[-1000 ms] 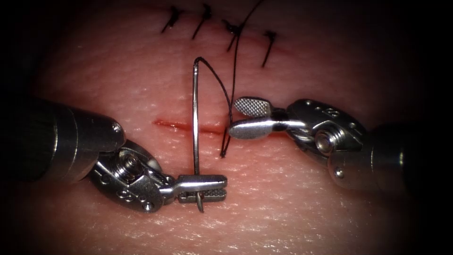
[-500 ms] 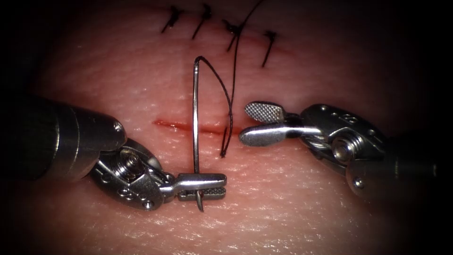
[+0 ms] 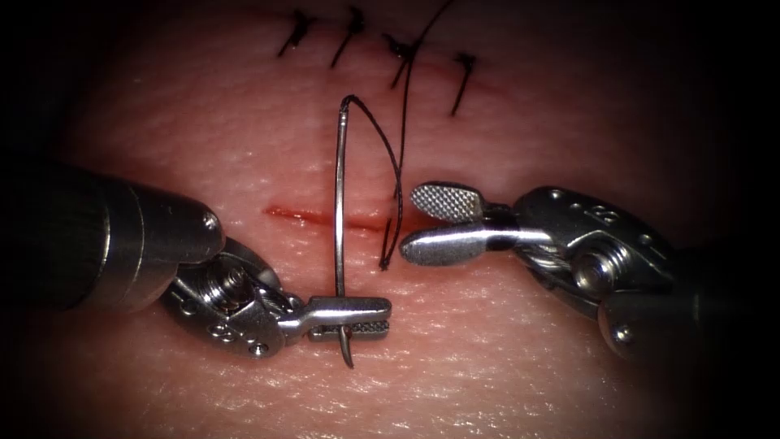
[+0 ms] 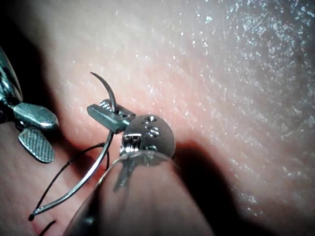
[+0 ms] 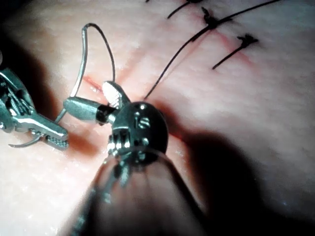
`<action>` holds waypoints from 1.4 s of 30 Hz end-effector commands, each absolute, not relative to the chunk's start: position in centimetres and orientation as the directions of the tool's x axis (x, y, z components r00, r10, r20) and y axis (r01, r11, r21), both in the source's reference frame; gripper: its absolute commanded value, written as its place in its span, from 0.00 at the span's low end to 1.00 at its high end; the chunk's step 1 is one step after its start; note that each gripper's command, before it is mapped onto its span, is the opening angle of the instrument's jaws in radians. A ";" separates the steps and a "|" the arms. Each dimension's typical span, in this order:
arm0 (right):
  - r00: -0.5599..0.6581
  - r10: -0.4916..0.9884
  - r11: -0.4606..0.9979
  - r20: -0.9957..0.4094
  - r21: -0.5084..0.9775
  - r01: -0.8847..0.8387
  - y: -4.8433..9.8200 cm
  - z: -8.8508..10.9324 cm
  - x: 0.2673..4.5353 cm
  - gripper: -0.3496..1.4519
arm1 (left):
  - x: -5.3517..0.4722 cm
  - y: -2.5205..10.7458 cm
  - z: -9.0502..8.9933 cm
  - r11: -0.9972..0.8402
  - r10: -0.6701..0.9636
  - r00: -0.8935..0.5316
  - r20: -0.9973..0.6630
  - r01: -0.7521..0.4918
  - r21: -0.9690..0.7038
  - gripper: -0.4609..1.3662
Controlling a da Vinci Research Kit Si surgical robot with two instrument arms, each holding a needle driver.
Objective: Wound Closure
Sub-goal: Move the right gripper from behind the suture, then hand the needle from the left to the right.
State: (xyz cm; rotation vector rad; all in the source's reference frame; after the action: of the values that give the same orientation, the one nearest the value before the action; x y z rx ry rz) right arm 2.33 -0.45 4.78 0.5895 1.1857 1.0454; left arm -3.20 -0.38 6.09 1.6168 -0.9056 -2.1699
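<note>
The tissue (image 3: 520, 358) filled the endoscope frame, pale and pink, with the open cut (image 3: 317, 216) running level across the centre and a row of finished stitches (image 3: 351, 32) along the top edge.

From the left edge came the left gripper (image 3: 348, 317), low in the frame below the cut. It was clamped tight on the needle (image 3: 338, 203) near the pointed end, with the short sharp tip poking out beneath it. The needle stood free of the tissue, its body rising up across the cut to its swaged end in the upper centre.

From the right edge came the right gripper (image 3: 426, 223), level with the cut and just beside its right end. It was parted wide and held nothing, though the thread lay close in front of it. Over the last second it had backed off to the right and then returned toward the thread.

The thread (image 3: 388, 154) arched from the needle's tail down past the right end of the cut, and another strand climbed to the stitches above.

By my judgement a new stitch was being readied rather than placed. The next move would call for care with how the needle sat in its hold and with keeping the slack thread clear.
</note>
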 end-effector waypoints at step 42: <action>-0.073 0.939 0.304 -0.335 0.912 -0.276 -0.4 4.9 2.61 0.67 | -3.36 -0.4 5.9 -0.665 -0.701 -0.257 -0.665 -0.101 0.740 0.06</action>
State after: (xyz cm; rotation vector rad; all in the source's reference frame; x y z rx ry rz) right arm 2.62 -0.43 4.94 0.7218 1.2336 1.1630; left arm -3.36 -0.45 5.88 1.5895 -0.9834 -1.9722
